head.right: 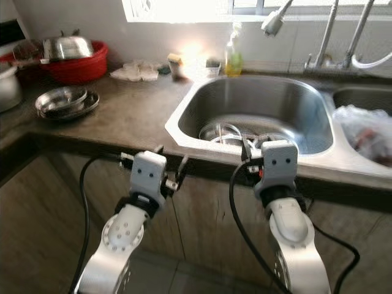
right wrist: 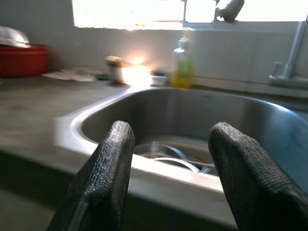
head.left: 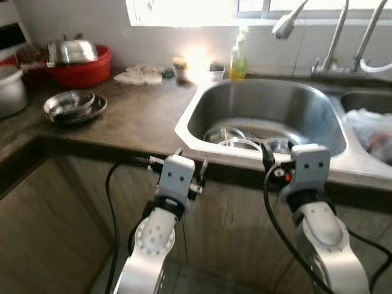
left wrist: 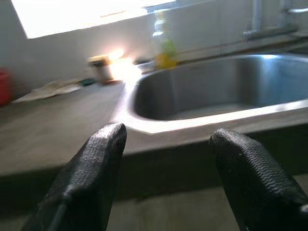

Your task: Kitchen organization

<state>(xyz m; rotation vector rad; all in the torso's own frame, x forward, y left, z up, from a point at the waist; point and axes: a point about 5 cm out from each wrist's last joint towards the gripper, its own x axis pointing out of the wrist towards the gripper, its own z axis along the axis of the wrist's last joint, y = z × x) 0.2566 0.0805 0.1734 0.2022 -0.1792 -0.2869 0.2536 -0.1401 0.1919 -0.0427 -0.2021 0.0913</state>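
Counter: sink (head.left: 202, 101) at 12 o'clock; glass dishes (head.left: 240, 139) inside
My left gripper (left wrist: 166, 159): fingers apart; empty
My right gripper (right wrist: 171, 159): fingers apart; empty

The worktop (head.left: 141, 119) lies bare between the steel plates (head.left: 73, 107) and the sink (head.left: 269, 107), leaving room to reach in. Glass dishes (head.left: 236, 139) crowd the sink floor, and a soap bottle (head.left: 238, 58) and cloths (head.left: 141, 75) line the back wall.

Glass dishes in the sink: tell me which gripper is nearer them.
Right. The right gripper hangs open at the sink's front rim, facing the glass dishes; the left gripper, also open, faces the counter edge beside the sink.
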